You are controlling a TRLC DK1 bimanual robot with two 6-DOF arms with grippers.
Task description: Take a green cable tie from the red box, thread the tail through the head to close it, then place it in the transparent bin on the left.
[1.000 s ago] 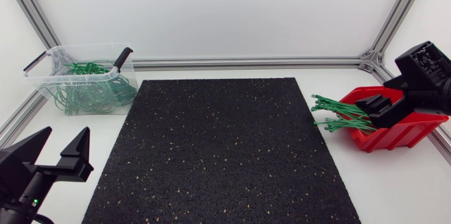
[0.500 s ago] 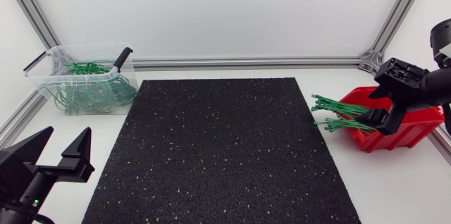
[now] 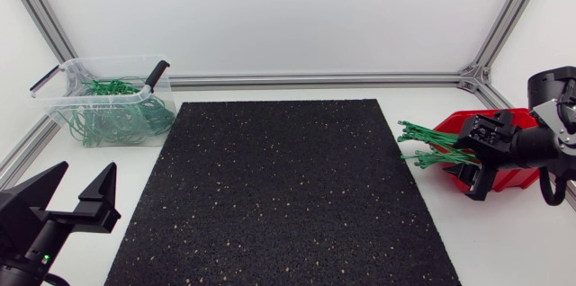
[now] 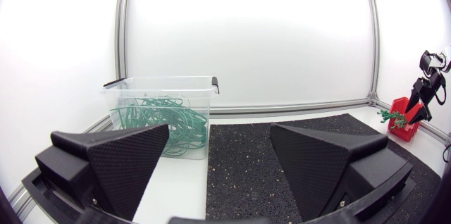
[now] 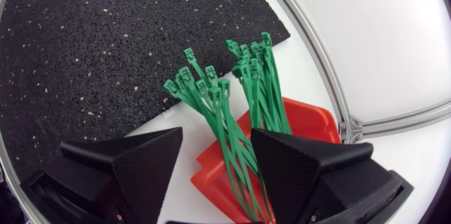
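We are standing at the very start of this round, by our judgement. Our right pincer (image 5: 217, 137) is hanging over the bundle of straight green plastic cable ties (image 5: 227, 108) that is spilling out of the open-fronted red plastic box (image 5: 310, 120) toward the speckled black rubber mat (image 5: 91, 48). Its two wedge fingers are apart, one on each side of the bundle, and are gripping nothing that we can make out. No single tie is being lifted yet, so picking one out, threading its tail through its head and carrying it across are all lying ahead. Our left pincer (image 3: 85, 176) is resting near the front left corner of the white table (image 3: 504, 250), fingers spread wide and holding nothing, with the clear plastic bin with black handles (image 3: 63, 84) beyond it (a tangle of looped green ties (image 3: 112, 117) is already sitting inside). We are finding no brand, label or writing that can be read anywhere.
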